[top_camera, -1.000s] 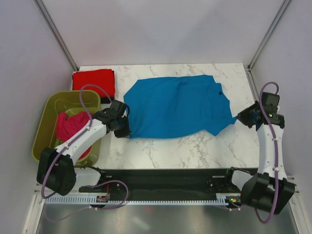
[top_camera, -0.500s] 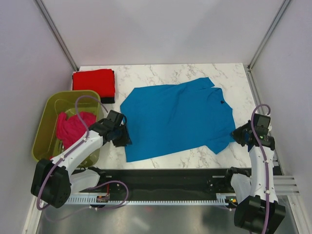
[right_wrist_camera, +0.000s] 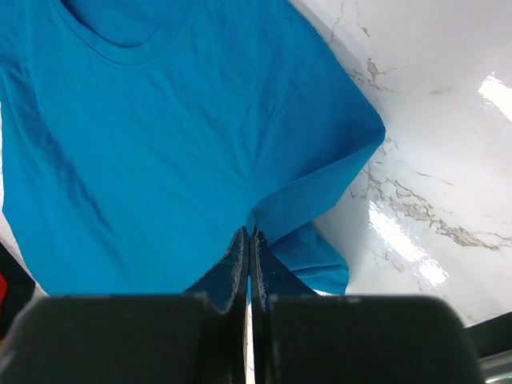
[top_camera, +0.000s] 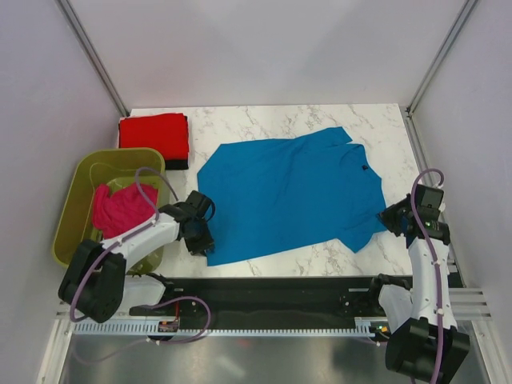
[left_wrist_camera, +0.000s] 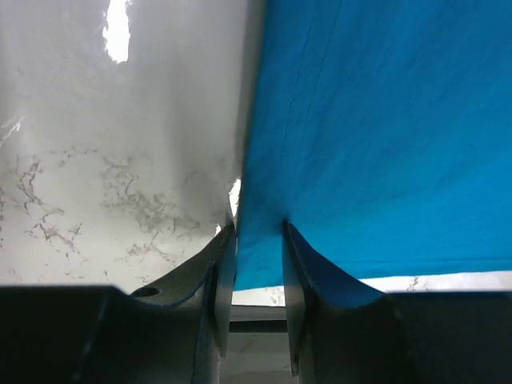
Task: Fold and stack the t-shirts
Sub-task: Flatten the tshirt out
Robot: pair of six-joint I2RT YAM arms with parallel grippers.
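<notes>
Jaws of the left gripper (left_wrist_camera: pixel 256 226) are standing narrowly apart, straddling the near hem corner of the blue t-shirt (top_camera: pixel 288 192) without pinching it. Jaws of the right gripper (right_wrist_camera: pixel 249 234) are pressing fully together at the near sleeve, where the cloth is gathering at their tips; this reads as a pinch.

The blue t-shirt is lying spread flat on the table (top_camera: pixel 264 120), between the two arms. Its long axis is running left to right, slightly skewed, with the hem pointing toward the left arm and the collar (top_camera: pixel 354 146) toward the right.

The step in hand appears to be the spreading; no fold is showing yet. The next move is calling for the left jaws to close on the hem corner before any lift.

The red t-shirt (top_camera: pixel 152 134) is lying folded at the far left corner. The magenta t-shirt (top_camera: pixel 118 210) is sitting in the olive-green tub (top_camera: pixel 76 200).
</notes>
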